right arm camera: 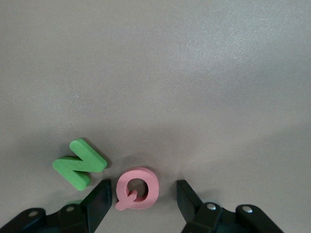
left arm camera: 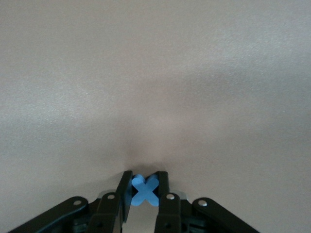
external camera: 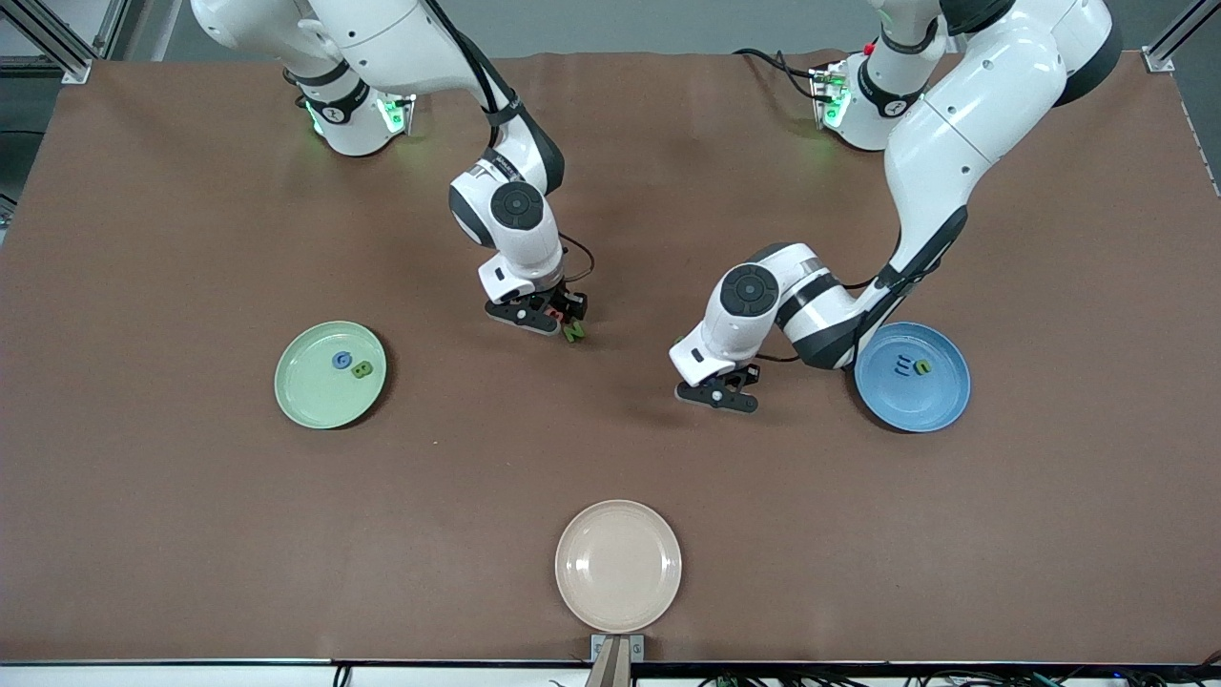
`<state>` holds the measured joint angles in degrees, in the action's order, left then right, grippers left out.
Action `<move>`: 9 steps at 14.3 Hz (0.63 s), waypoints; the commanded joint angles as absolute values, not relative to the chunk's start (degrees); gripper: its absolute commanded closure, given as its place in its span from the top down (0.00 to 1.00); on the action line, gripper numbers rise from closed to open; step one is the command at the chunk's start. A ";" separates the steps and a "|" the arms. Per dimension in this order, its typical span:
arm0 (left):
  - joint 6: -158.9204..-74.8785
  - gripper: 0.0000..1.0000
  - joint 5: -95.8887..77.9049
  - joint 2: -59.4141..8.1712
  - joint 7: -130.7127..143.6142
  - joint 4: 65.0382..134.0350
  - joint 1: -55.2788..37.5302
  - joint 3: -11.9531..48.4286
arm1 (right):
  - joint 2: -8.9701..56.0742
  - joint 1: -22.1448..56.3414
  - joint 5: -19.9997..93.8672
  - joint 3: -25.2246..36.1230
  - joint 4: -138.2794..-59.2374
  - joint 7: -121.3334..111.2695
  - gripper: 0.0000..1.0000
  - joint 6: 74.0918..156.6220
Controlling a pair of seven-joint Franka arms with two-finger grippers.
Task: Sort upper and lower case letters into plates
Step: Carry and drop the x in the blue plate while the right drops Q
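Take the cream-beige plate (external camera: 618, 565) at the camera-side edge of the worktop (external camera: 172, 496) as your landmark. Your left end effector (left arm camera: 144, 190) is down at the worktop, farther from the camera than that plate and toward the left arm's end, its fingers (left arm camera: 162, 187) clamped on the blue x (left arm camera: 144, 191). The bare surface in its wrist view is open all around the x. Just beside that arm's elbow lies the blue plate (external camera: 930, 403), which holds the blue m (external camera: 901, 364) and the green n (external camera: 922, 366) close together; its camera-side half is bare.

Your right end effector (right arm camera: 142, 193) is low over the worktop, farther up the table than the cream-beige plate. Its jaws stand apart on either side of the pink Q (right arm camera: 137, 188), with a gap showing at each finger, so nothing is gripped. The green N (right arm camera: 79, 163) lies just beside the Q, apart from it, close to one finger's outer face.

The pale green plate (external camera: 310, 401) sits toward the right arm's end from the cream-beige plate and carries the blue G (external camera: 340, 360) and green B (external camera: 362, 369) near its middle. Between all three plates the brown surface is open.
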<state>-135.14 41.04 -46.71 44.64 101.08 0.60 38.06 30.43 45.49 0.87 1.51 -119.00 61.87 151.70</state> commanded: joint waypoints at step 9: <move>-118.92 0.08 42.26 -42.01 34.38 108.27 31.25 59.04 | 30.68 43.07 0.18 1.41 -118.48 61.79 0.01 152.14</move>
